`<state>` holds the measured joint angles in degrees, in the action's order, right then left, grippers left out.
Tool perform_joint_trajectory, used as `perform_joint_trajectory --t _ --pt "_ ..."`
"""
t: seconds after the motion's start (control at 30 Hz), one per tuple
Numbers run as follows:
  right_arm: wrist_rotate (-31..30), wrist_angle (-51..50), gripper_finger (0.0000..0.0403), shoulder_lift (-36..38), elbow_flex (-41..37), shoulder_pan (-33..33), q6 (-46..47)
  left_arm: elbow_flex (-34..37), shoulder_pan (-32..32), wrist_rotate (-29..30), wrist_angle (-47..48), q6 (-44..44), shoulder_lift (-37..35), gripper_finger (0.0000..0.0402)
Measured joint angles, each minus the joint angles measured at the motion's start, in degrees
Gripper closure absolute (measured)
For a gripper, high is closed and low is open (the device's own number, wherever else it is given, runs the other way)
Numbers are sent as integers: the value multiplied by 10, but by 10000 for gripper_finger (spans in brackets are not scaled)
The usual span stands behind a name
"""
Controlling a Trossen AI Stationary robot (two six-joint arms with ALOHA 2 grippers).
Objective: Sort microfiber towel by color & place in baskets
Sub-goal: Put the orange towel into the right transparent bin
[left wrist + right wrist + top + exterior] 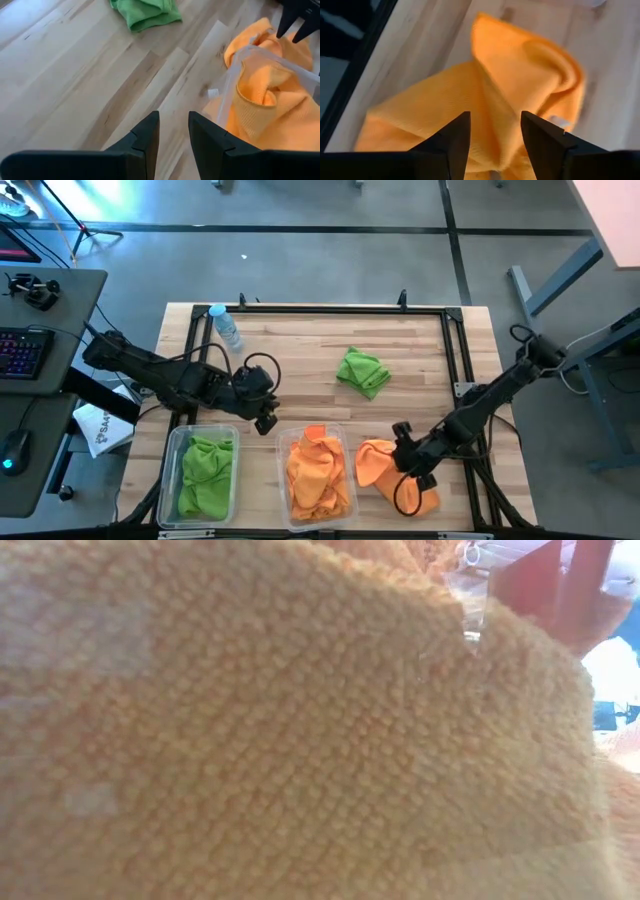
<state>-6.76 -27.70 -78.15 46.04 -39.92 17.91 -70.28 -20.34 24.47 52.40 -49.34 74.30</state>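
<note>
Orange towel (372, 464) lies beside basket (345, 442), under spread right pincer (492, 132).

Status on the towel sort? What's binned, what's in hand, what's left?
Done: green towels fill the left basket, orange ones the middle basket. In hand: nothing; the right gripper is open above a loose orange towel; the left gripper is empty. Left: that towel and the green towel mid-table.
</note>
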Motion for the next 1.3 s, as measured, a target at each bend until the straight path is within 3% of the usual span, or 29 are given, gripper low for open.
perform_joint_trajectory --t 0.23,0.43,0.5,0.77,0.97,1.1,1.3 --pt "13 13 261 -64 0 0 34 0 -9 1 1 28 0 310" --pt "4 -15 380 -77 25 0 195 0 -23 0 4 81 -1 310" --pt "-15 -59 391 -77 53 0 228 0 -29 0 5 90 -2 310" --pt "-127 -308 396 -76 246 -21 271 0 -46 -9 5 111 -3 310" --pt "-249 -439 400 -76 390 -47 321 0 -51 -9 5 110 -3 310" --pt "-339 -471 402 -76 474 -69 315 0 -56 -10 5 110 -3 310" --pt "-481 -446 402 -76 597 -105 217 0 -60 -18 5 111 -3 310"
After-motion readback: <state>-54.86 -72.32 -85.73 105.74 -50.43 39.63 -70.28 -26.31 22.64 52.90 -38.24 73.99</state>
